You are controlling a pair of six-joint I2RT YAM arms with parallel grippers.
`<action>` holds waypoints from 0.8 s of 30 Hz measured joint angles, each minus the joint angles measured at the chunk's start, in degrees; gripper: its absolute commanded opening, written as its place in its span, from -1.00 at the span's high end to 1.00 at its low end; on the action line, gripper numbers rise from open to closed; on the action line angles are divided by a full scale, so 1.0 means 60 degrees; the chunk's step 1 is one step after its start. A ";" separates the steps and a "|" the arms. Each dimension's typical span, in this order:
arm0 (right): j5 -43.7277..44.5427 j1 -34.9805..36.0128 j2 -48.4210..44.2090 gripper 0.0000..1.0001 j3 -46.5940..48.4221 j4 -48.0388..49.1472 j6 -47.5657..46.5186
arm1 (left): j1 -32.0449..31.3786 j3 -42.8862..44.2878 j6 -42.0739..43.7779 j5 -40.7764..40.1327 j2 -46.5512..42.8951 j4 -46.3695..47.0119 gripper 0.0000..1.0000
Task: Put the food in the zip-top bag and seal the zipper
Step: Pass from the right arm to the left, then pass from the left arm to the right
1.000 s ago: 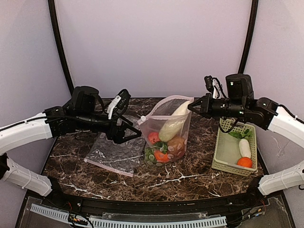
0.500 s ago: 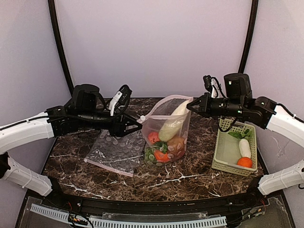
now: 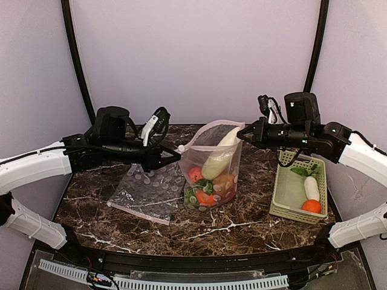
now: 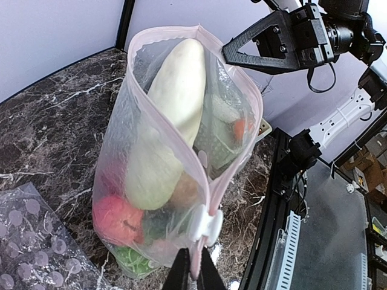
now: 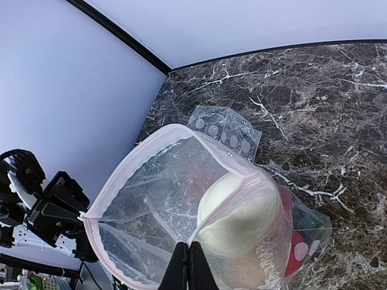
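The zip-top bag (image 3: 225, 158) stands upright mid-table, mouth open, its pinkish zipper (image 4: 162, 31) spread in a loop with a white slider (image 4: 205, 225) at the near end. Inside are a long white radish (image 4: 172, 115), a red apple (image 4: 118, 217), a brown potato (image 4: 184, 192) and green pieces (image 4: 134, 260). My left gripper (image 4: 193, 273) is shut on the strip's end just below the slider. Across the mouth, my right gripper (image 5: 187, 264) is shut on the other side of the rim (image 5: 136, 154), close above the radish (image 5: 242, 223).
A second dotted bag (image 3: 148, 190) lies flat on the marble to the left of the upright one. At the right stands a pale green basket (image 3: 292, 192) holding a small white radish (image 3: 311, 188), an orange fruit (image 3: 312, 206) and leafy greens (image 3: 305, 170).
My left gripper went from wide open to shut on the bag's left corner, edging right. The right gripper kept its hold and the bag stayed upright.
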 measured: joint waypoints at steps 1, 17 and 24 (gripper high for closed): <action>0.0000 0.0004 0.0000 1.00 0.0004 0.0000 0.0000 | 0.0000 0.0015 -0.0029 0.0004 0.0004 0.0000 0.98; 0.0171 0.0051 -0.0200 -0.44 0.1494 -0.0954 -0.1676 | 0.0000 0.0182 0.0131 0.0459 0.0033 -0.0025 0.99; -0.0525 0.1111 0.0153 -0.41 0.2681 -0.1071 -0.3672 | 0.0000 0.0182 0.0226 0.1158 0.0033 -0.0029 0.99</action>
